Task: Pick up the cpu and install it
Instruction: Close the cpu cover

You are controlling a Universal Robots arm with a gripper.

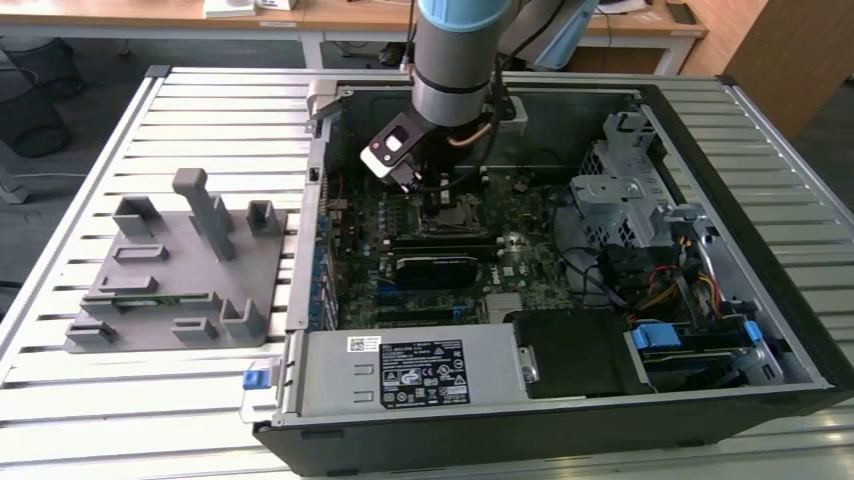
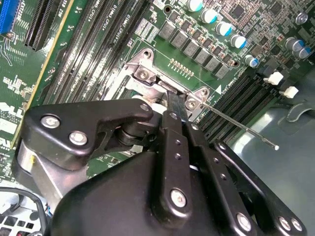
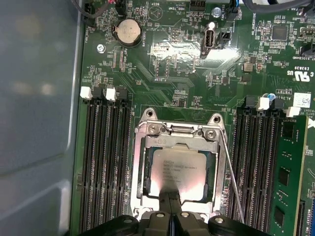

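- The gripper (image 3: 171,195) has its two black jaws pressed together, with only a hairline seam between them in the first wrist view. The tips sit at the edge of the cpu (image 3: 178,169), on or just above its top; I cannot tell whether they touch.
- The cpu lies flat inside the socket frame (image 3: 140,167), silver top up, with the frame's metal border around all four sides.
- A thin wire lever (image 3: 230,172) runs along one side of the socket frame, just beside it.
- In the second wrist view the gripper (image 2: 175,102) points down onto the same socket, and the lever (image 2: 241,128) stretches away from it.
- Banks of black memory slots (image 3: 106,162) flank the socket on both sides. One slot on the right-hand bank in the first wrist view holds a green memory stick (image 3: 286,172).
- A round coin cell (image 3: 127,32) sits on the green motherboard (image 3: 172,64), well apart from the socket.
- In the exterior view, with the gripper (image 1: 427,192) as dial centre, the arm (image 1: 454,50) comes in from 12 o'clock.
- On that dial the drive cage (image 1: 621,190) stands at 3 o'clock and the power supply (image 1: 414,370) lies at 6 o'clock, both inside the open computer case (image 1: 747,120).
- The grey fixture (image 1: 174,270) with upright posts rests at 9 o'clock, outside the case on the slatted table (image 1: 80,400).
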